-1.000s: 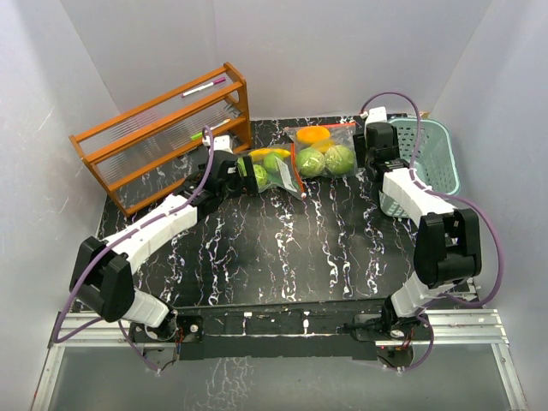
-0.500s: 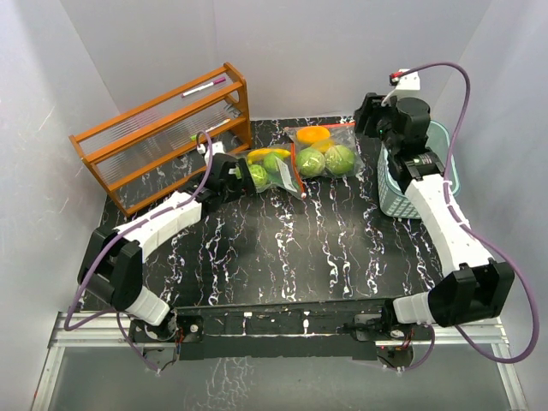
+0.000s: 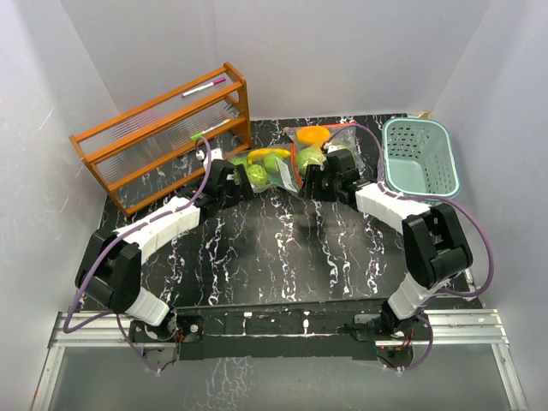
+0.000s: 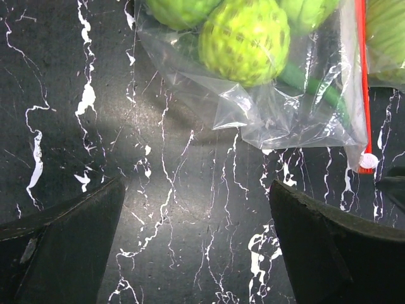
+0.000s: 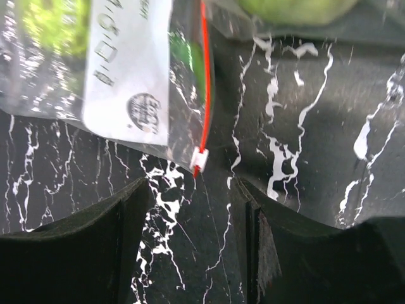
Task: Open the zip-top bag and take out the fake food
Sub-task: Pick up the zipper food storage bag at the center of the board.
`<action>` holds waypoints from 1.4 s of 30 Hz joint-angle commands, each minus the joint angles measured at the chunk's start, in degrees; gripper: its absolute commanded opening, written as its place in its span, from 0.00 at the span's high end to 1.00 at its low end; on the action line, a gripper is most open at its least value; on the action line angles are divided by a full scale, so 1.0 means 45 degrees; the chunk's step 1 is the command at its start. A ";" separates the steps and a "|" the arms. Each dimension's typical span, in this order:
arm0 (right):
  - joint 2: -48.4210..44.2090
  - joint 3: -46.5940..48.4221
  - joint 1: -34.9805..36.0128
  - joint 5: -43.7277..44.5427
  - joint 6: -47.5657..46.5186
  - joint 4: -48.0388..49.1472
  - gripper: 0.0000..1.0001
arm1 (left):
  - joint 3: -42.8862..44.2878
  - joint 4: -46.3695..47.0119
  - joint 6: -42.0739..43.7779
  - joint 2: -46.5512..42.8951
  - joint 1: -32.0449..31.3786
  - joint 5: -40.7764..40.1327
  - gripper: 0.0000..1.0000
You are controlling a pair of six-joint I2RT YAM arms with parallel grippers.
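Two clear zip-top bags lie at the back of the table. The left bag holds round green fake food and a yellow banana. Its red zip strip ends in a white slider. The right bag holds an orange piece and green balls, partly hidden by the right arm. My left gripper is open and empty, low over the table just short of the left bag. My right gripper is open and empty, with the slider just ahead of its jaws.
A pale-teal slotted basket stands at the back right, empty as far as I can see. A wooden rack stands at the back left. White walls close in the black marbled table on three sides.
My right arm has swung from above the basket down and left to the table, beside the bags' zip ends. My left gripper has edged slightly closer to the left bag.
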 commanded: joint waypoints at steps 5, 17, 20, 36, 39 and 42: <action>0.0924 -0.0440 0.0048 -0.0771 0.0811 0.2445 0.45 | 0.0313 0.0218 0.0881 -0.0405 0.0020 0.0780 0.05; 0.0950 0.0109 0.0552 0.0100 -0.0017 0.2491 0.83 | -0.0189 0.0444 0.1165 -0.0809 0.0023 0.1005 0.06; 0.0254 0.0302 0.1006 0.0738 -0.0320 0.1936 0.85 | -0.0097 0.0578 0.1253 -0.0843 0.0017 0.1277 0.07; -0.3323 0.1527 0.2166 0.1263 0.0352 0.0411 0.87 | -0.0257 0.4071 0.6591 -0.3061 -0.2870 0.0690 0.03; -0.3697 0.1572 0.2177 0.1481 0.0328 0.0003 0.87 | 0.0158 0.4312 0.7450 -0.3373 -0.2875 0.1097 0.03; -0.4049 0.1557 0.2177 0.1440 0.0438 -0.0110 0.87 | 0.0138 0.5286 0.8351 -0.3363 -0.2875 0.0551 0.03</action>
